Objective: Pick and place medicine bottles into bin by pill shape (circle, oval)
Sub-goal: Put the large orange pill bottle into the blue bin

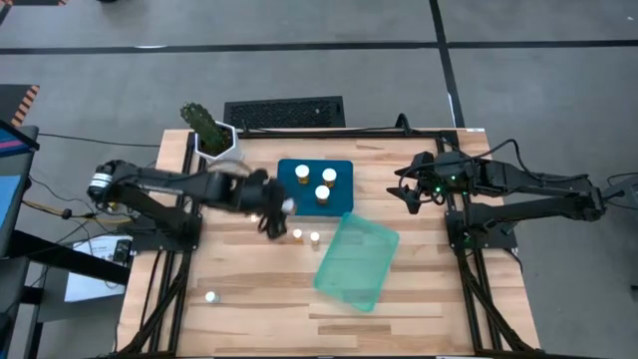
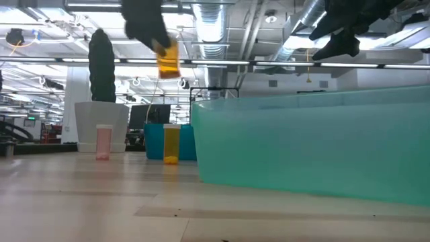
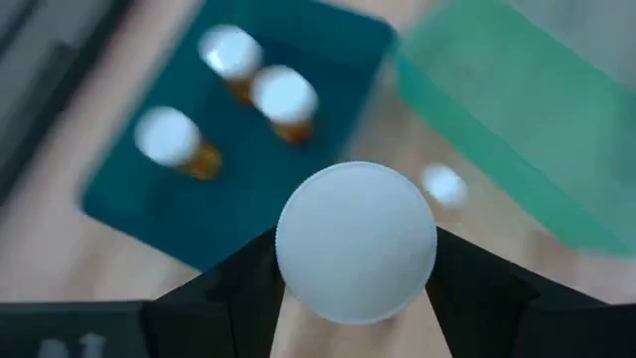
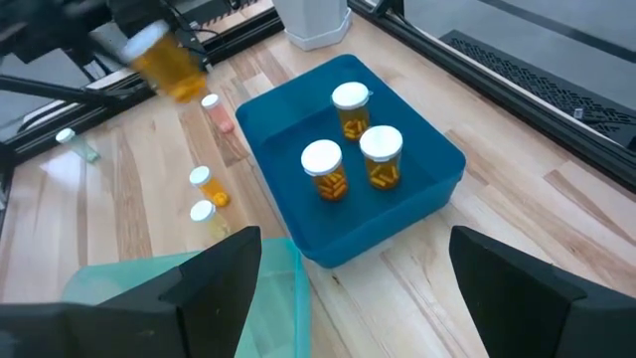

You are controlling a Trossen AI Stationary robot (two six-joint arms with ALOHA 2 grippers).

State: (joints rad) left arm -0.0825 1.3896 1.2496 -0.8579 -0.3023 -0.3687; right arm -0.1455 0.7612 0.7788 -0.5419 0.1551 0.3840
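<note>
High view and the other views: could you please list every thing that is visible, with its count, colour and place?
amber bottles: three, amber with white caps, inside the blue bin
held bottle: one, amber with a white cap, in the air beside the blue bin
slim bottles: four, white caps; two beside the teal bin, one pinkish nearer the pot, one at the table's front left
blue bin: one, dark blue, far middle
teal bin: one, translucent teal, right of centre
plant pot: one, white, green plant, far left
table: one, pale wood
left gripper: shut on the held bottle
right gripper: open, right of the blue bin

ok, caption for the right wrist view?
Three amber bottles stand in the blue bin; left gripper carries a fourth above the table.
</note>
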